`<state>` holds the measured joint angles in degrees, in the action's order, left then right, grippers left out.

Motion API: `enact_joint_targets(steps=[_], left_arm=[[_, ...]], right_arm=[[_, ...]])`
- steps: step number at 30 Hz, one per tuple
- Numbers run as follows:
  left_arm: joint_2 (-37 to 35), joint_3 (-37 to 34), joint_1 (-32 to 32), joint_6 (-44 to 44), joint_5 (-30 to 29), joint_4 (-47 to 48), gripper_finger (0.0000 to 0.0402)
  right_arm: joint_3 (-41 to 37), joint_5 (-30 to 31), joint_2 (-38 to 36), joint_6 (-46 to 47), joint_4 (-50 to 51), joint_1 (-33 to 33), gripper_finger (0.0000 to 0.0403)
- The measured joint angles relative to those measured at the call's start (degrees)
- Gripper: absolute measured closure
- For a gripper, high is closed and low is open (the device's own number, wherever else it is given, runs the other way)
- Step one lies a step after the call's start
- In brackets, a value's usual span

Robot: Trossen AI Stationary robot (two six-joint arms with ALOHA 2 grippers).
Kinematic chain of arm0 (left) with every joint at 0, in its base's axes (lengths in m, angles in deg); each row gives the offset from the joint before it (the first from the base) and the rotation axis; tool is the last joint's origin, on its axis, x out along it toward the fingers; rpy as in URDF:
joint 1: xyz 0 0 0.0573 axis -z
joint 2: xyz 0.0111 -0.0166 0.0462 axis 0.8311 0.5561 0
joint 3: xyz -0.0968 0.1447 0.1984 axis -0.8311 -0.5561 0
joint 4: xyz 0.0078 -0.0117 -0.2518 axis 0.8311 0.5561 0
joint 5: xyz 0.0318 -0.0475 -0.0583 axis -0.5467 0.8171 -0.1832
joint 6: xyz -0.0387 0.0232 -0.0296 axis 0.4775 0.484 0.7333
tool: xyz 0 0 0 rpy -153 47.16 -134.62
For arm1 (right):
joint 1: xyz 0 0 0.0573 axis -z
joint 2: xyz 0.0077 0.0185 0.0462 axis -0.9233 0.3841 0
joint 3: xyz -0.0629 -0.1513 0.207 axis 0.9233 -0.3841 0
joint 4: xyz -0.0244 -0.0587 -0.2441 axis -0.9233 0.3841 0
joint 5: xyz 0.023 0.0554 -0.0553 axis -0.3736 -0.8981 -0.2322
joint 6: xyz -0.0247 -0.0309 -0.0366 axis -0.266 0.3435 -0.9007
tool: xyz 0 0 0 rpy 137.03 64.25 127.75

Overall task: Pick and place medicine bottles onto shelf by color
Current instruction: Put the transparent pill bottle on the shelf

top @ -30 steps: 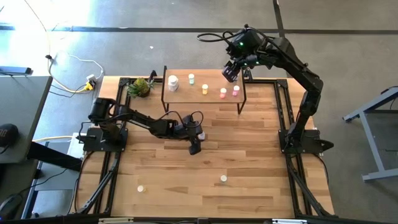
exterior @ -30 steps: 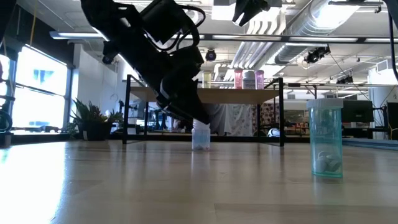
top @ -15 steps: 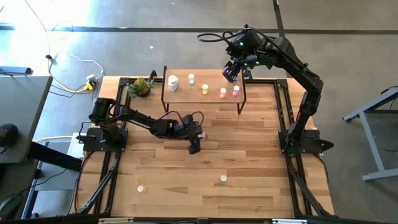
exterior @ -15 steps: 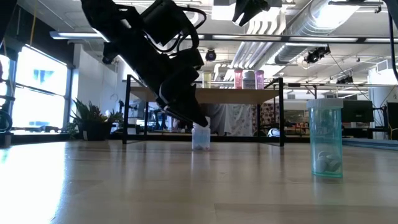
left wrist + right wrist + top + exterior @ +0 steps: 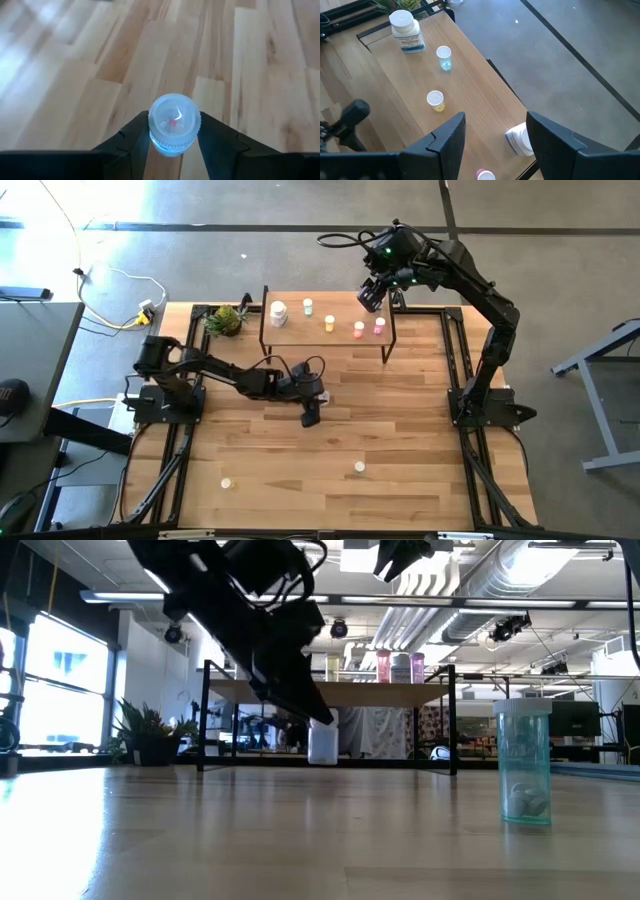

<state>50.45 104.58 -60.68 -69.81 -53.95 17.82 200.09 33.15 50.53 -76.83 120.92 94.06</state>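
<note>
Risk: bottle (image 5: 174,124) pinched only at cap; could twist or slip out during carry to shelf (image 5: 330,335), or knock bottles already there.

Left gripper (image 5: 173,131) clamped on bottle, fingers (image 5: 136,136) either side, bottle just off table (image 5: 400,430) mid-board.

Right gripper (image 5: 495,132) open, empty, above shelf.

Held bottle (image 5: 174,123): small, pale blue, white-capped, upright, lifted just off the bench at the high view's centre.
Shelf (image 5: 300,332): light wood, black legs, upper centre; carries a large white bottle (image 5: 278,313), pale blue (image 5: 308,306), yellow (image 5: 329,323) and two pink (image 5: 359,329).
Bench bottles: two near the lower edge (image 5: 360,468), (image 5: 227,481).
</note>
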Motion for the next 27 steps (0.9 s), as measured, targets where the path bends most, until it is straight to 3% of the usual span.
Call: enact_joint_targets(steps=[14, 18, 27], left_arm=[[-19.0, 2.0, -3.5, 0.0, -2.2, 17.0, 0.0265], [-24.7, 2.0, -6.4, -1.8, -2.6, 17.0, 0.0264], [-34.5, 2.0, -15.6, -12.5, -10.1, 16.2, 0.0265]], right_arm=[[0.0, 0.0, 0.0, 0.0, 0.4, 0.0, 0.0202], [0.0, 0.0, 0.0, 0.0, 0.4, 0.0, 0.0202], [0.0, 0.0, 0.0, 0.1, 0.4, 0.0, 0.0202]])
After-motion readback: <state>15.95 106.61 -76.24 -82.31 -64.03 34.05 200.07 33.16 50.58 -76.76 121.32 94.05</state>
